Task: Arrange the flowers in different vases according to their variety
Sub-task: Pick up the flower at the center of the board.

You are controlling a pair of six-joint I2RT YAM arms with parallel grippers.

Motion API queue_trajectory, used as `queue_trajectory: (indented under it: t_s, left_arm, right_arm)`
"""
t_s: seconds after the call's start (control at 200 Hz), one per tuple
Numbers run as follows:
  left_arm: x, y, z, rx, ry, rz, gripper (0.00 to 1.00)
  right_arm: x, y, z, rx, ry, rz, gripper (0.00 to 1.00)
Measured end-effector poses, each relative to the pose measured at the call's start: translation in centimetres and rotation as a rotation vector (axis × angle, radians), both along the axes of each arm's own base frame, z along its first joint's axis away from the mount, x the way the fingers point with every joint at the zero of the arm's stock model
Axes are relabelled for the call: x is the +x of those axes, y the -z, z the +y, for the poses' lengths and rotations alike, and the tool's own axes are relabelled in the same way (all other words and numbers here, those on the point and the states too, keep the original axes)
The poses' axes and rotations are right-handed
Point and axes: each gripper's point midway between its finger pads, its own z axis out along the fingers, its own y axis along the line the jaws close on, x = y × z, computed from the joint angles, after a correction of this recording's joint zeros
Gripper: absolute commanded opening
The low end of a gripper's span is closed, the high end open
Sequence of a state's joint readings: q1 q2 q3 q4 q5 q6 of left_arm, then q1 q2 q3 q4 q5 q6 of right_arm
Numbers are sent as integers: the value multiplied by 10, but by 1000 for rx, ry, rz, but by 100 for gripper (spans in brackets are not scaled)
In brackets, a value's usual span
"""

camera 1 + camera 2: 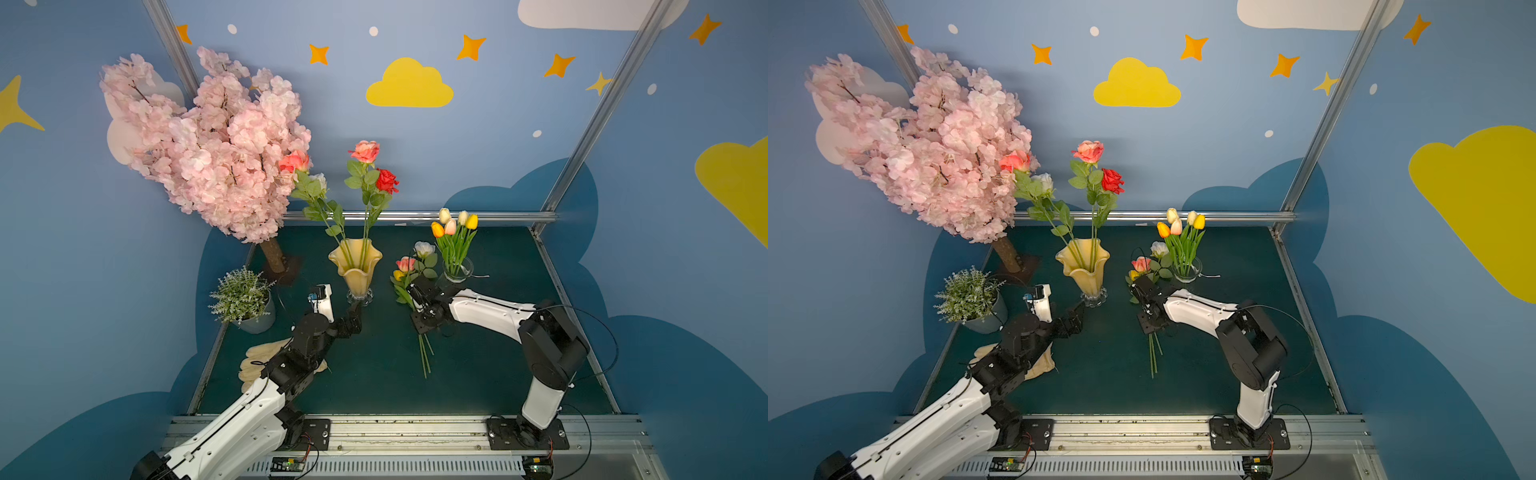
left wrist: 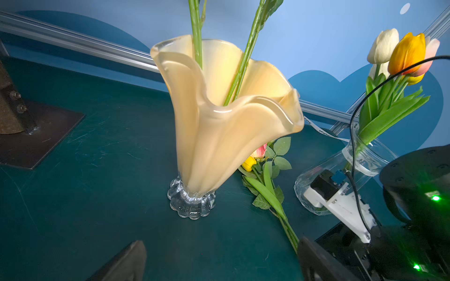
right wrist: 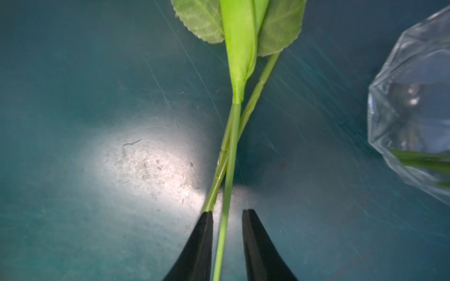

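1. Where the dark teal tabletop (image 1: 374,382) meets the blue back wall, a pink blossom tree (image 1: 208,141) leans over the far left corner.
2. A tall amber-yellow fluted glass vase (image 1: 356,266) stands upright near the middle. It holds 4 long-stemmed roses (image 1: 365,151): 2 pink, 1 red, 1 white.
3. A shorter clear glass jar vase (image 1: 457,272) stands to its right, holding 5 tulips (image 1: 455,224) in cream, orange, pink and yellow.
4. Between the 2 vases, 3 loose flowers lie flat on the tabletop: a white rose (image 1: 424,249), a pink rose (image 1: 405,264) and a small yellow tulip (image 1: 398,274). Their stems (image 1: 424,357) run toward the front edge.
5. The right gripper (image 3: 227,211) points down over those stems. Its black jaws stand narrowly apart, straddling 1 bright green stem without pinching it, and 1 fingertip (image 3: 205,219) meets a second, darker stem.
6. The left gripper (image 2: 221,243) hovers just in front of the amber vase's clear foot, jaws spread wide, holding nothing.
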State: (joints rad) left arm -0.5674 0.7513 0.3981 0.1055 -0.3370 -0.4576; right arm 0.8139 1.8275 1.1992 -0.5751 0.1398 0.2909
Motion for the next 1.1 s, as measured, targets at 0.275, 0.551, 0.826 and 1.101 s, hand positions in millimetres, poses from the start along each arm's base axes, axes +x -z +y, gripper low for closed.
queue_trajectory:
  t_s: [0.275, 0.551, 0.826, 1.101]
  left_arm:
    - [0, 0, 0, 0, 0, 0, 100]
    - [0, 0, 0, 0, 0, 0, 100]
    - [0, 0, 0, 0, 0, 0, 100]
    - [-1, -1, 0, -4, 1, -5, 100]
  right_arm:
    - [1, 12, -2, -48, 4, 23, 22]
    - [5, 19, -1, -75, 3, 31, 7]
    - [5, 2, -2, -78, 0, -16, 0]
    - [5, -99, -1, 173, -7, -267, 0]
